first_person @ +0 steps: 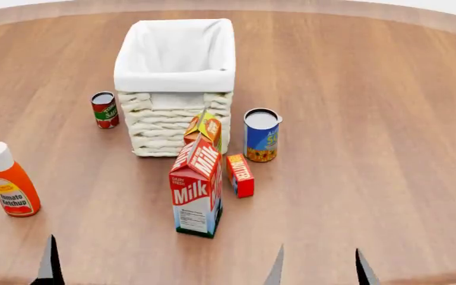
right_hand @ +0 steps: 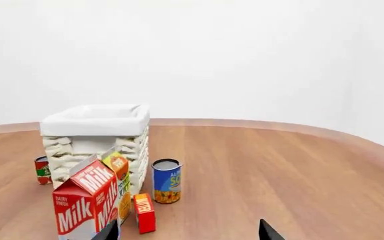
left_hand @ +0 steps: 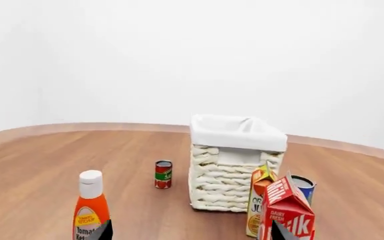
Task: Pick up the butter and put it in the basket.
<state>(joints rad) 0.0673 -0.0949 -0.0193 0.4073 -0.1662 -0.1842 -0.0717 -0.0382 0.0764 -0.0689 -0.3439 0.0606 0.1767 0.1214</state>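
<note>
The butter (first_person: 241, 175), a small red-orange box, stands on the wooden table right of the milk carton (first_person: 196, 190) and in front of the cream woven basket (first_person: 173, 127). In the right wrist view the butter (right_hand: 144, 213) stands ahead of my right gripper (right_hand: 189, 234), towards one fingertip, with the basket (right_hand: 65, 150) behind it. My right gripper (first_person: 319, 270) is open and empty, at the table's near edge. My left gripper (left_hand: 192, 235) is open and empty too, facing the basket (left_hand: 222, 182). The milk carton (left_hand: 289, 212) hides the butter from that view.
An orange juice carton (first_person: 204, 130) stands between the milk carton and the basket. A blue can (first_person: 260, 135) stands right of the basket and a small red can (first_person: 105, 110) to its left. A ketchup bottle (first_person: 10, 181) stands at the near left.
</note>
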